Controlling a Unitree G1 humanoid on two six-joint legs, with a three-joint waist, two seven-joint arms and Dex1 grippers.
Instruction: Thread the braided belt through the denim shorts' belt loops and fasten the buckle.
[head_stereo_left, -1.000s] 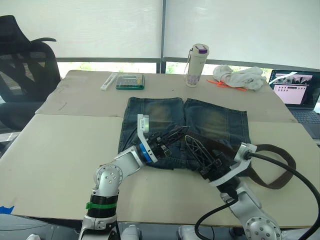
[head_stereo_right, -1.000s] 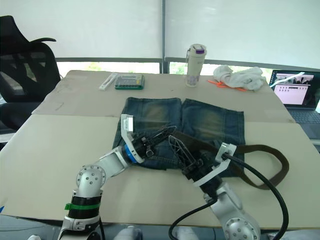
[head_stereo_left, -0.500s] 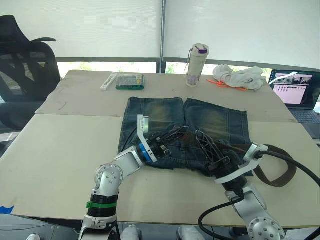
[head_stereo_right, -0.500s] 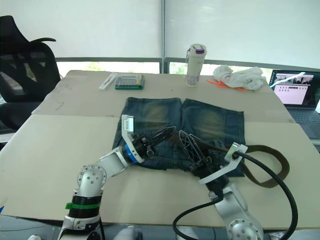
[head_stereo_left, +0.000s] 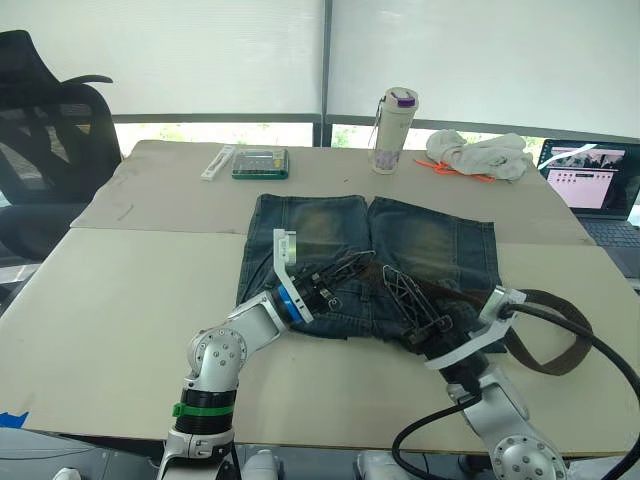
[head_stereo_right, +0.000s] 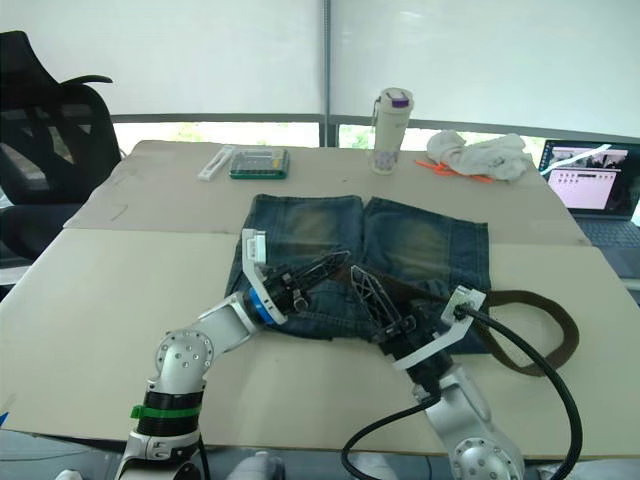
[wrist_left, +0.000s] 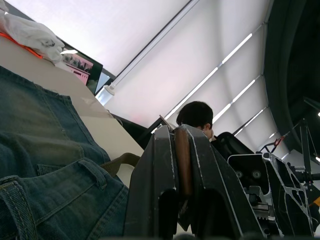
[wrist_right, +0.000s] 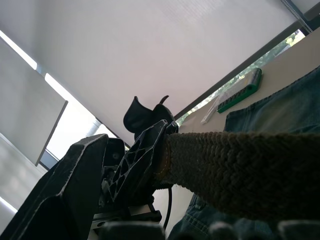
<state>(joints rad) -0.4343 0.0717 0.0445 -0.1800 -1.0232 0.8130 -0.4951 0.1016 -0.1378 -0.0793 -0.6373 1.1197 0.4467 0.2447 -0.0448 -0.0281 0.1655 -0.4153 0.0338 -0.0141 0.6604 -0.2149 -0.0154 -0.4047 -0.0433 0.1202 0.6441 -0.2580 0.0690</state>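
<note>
R arm (head_stereo_left: 415, 305) shifted slightly back toward L since last frame. L jaws (head_stereo_left: 345, 270) clamped on belt end, feeding at shorts (head_stereo_left: 420, 240) waistband; R jaws: open.

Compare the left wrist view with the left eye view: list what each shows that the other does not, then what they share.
Left wrist view alone: a close look between the left claw's fingers, shut on the edge of the braided belt, a belt loop close up, and a person's head behind.

Left eye view alone: the bottle, the green box, the office chair, the right claw, and the belt's loose loop on the table to the right of the shorts.

Both: the denim shorts, white cloth and laptop.
</note>
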